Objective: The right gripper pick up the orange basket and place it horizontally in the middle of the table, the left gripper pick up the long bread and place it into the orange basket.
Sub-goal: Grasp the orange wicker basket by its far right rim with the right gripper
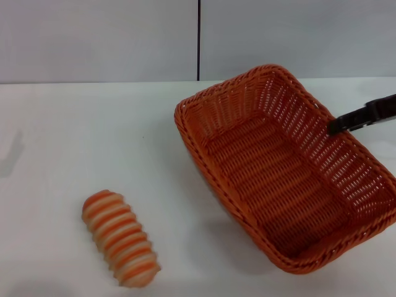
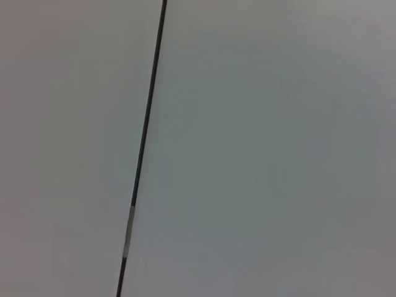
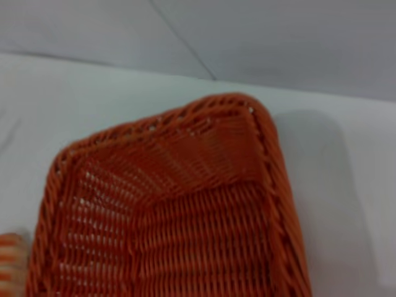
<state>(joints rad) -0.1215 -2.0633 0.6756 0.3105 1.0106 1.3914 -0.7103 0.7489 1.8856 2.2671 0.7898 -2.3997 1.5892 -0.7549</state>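
The orange basket (image 1: 278, 179) sits on the right half of the white table (image 1: 93, 136), lying diagonally with its open side up and nothing in it. My right gripper (image 1: 339, 125) reaches in from the right edge, its black tip at the basket's far right rim. The right wrist view looks down into the orange basket (image 3: 185, 210) from close up. The long bread (image 1: 120, 238), striped orange and cream, lies on the table near the front left, well apart from the basket; a sliver of the long bread (image 3: 8, 260) also shows in the right wrist view. My left gripper is out of view.
A grey wall (image 1: 99, 37) with a dark vertical seam (image 1: 198, 37) stands behind the table. The left wrist view shows only that wall and the seam (image 2: 145, 130). Bare table (image 1: 154, 204) lies between bread and basket.
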